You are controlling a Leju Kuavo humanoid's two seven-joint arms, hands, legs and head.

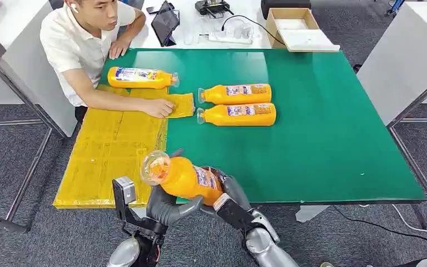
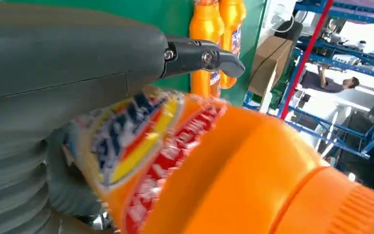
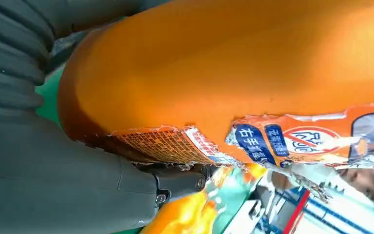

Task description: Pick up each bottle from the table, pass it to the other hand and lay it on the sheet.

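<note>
Bottle, lower centre: full, likely heavy, stiff, slick; gripped mid-body by both left hand and right hand.

Four orange bottles are showing: one being gripped between two robot hands, the left robot hand and the right robot hand; two lying side by side on one green surface; one lying on one yellow sheet. One person is sitting alongside.
</note>
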